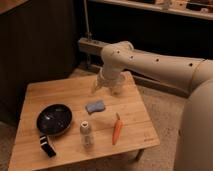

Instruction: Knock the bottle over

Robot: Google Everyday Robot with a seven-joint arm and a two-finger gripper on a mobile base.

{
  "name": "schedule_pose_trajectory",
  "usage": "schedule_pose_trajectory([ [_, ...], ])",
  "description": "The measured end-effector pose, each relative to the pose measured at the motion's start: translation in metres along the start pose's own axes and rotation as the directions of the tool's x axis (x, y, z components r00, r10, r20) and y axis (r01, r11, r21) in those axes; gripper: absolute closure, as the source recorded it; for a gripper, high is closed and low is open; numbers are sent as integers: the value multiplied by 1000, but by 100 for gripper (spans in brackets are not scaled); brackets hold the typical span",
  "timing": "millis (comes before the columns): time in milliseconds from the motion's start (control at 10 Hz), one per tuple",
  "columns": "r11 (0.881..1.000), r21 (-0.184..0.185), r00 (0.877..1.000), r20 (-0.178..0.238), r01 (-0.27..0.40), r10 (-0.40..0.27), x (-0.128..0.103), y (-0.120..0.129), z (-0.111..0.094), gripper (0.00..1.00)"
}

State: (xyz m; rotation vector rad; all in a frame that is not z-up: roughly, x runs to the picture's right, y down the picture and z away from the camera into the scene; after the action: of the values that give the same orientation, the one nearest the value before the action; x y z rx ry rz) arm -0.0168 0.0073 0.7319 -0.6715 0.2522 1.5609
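Bottle (pixel 86 134): small, whitish, with a white rounded cap and a pale label. It stood upright on the tabletop (pixel 55 95), long axis vertical, close to the front edge and a little toward the picture's left of the middle; it was not yet knocked over. Nearest neighbours: a carrot (pixel 116 130) lay just beside it on the picture's right, lengthwise front to back and apart from it; a black pan (pixel 54 120) sat near it on the picture's left, handle pointing to the front edge, also apart. A blue sponge (pixel 95 106) lay flat just behind the bottle, between it and the tool. Tool (pixel 102 86): it hung at the end of the pale arm (pixel 150 62) over the rear middle of the tabletop, above and behind the sponge and well apart from the bottle. How far open it was could not be told, and nothing was seen in its hold. Governing relation, as a judgement: the bottle lay forward of the tool, toward the front edge and slightly to the picture's left, and lower. A sideways push high on the upright body, near the cap, would likely tip it. The approach would have to pass over the sponge and stay off the carrot and pan.
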Motion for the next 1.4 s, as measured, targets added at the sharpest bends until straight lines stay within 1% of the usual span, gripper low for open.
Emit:
schedule_pose_trajectory([
  [700,1000,0,1000,0,0,0,0,0,0,35],
  [800,1000,-3,1000,6,-1,1,0,0,-1,35],
  [900,1000,-21,1000,25,-10,11,1,-2,-5,35],
  [1000,999,-45,999,43,-23,24,5,-10,-9,35],
  [1200,992,-127,996,82,-27,38,26,-34,-23,35],
  [1300,986,-162,995,94,-25,41,39,-42,-29,37],
  [1400,972,-237,997,74,-7,25,68,-43,-32,51],
])
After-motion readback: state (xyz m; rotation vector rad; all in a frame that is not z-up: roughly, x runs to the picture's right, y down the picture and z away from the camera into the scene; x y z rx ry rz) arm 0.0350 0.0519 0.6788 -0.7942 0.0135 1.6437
